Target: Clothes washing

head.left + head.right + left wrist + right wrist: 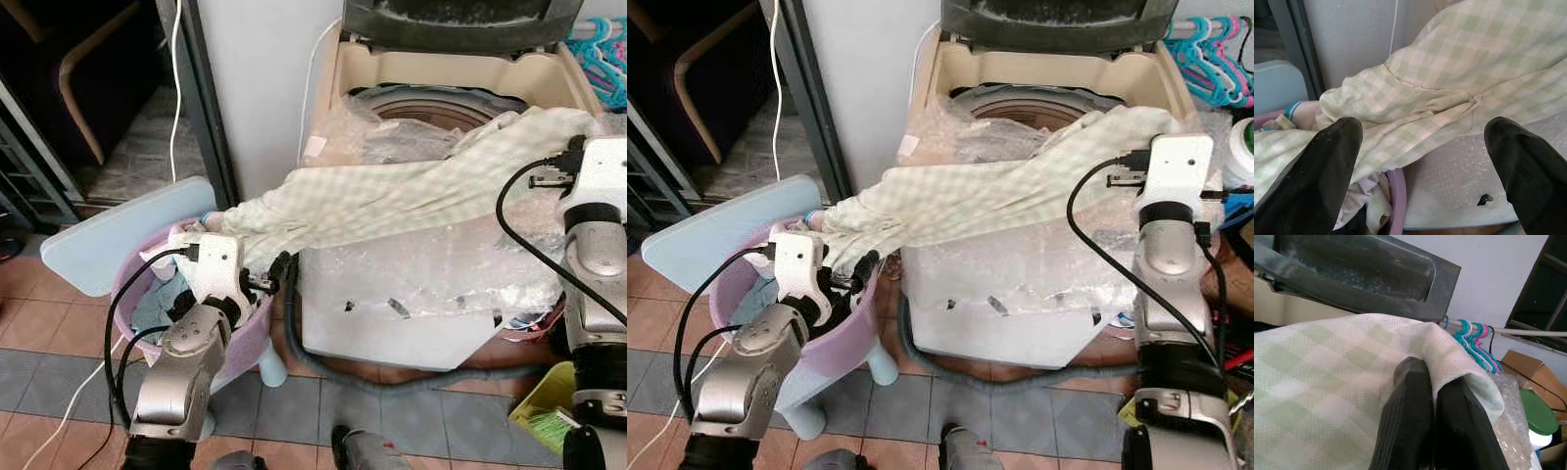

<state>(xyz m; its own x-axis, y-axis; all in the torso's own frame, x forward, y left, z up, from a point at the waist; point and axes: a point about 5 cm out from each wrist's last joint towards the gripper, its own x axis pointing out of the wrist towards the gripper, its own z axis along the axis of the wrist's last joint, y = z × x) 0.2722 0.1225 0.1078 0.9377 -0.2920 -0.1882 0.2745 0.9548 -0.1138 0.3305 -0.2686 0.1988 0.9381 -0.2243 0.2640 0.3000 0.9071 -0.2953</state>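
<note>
Right gripper pinches cloth; left gripper gapes. Your risk: tail snags basket, tipping it.

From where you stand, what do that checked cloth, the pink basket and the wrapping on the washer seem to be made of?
The checked cloth, pinched in the right tool, looks like soft woven fabric, likely cotton: matte, visibly woven, draping in folds. The pink basket seems to be smooth moulded plastic with a faint sheen. The wrapping looks like clear bubble wrap: translucent, dimpled and crinkled.
</note>
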